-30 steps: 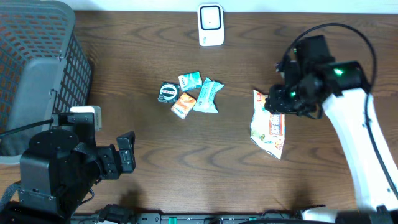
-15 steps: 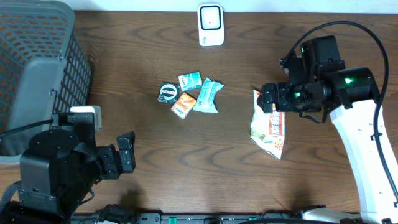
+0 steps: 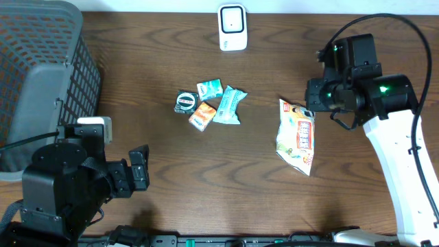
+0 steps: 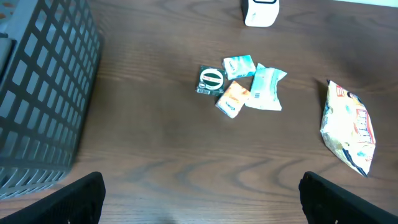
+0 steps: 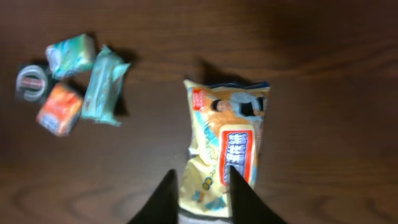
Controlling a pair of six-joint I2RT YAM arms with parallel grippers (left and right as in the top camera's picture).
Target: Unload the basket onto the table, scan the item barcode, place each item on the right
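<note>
The snack bag [image 3: 296,137], yellow with a red label, lies flat on the wooden table; it also shows in the left wrist view [image 4: 348,127]. My right gripper [image 3: 312,104] hangs above the table by the bag's upper right corner. In the right wrist view its fingers stand drawn close together [image 5: 201,173], holding nothing, with the bag [image 5: 227,137] lying well below them. The white scanner [image 3: 232,27] stands at the table's far edge. My left gripper [image 4: 202,199] is wide open over bare wood at the near left.
Several small packets [image 3: 209,104] lie clustered at the table's centre, left of the bag. A dark mesh basket [image 3: 41,75] fills the far left corner. The left arm's base [image 3: 62,185] sits at the near left.
The right gripper hung above the bag's top end, half open, then drew back up and to the right, with its fingers closing. The bag stays on the table. The left arm has not moved.
</note>
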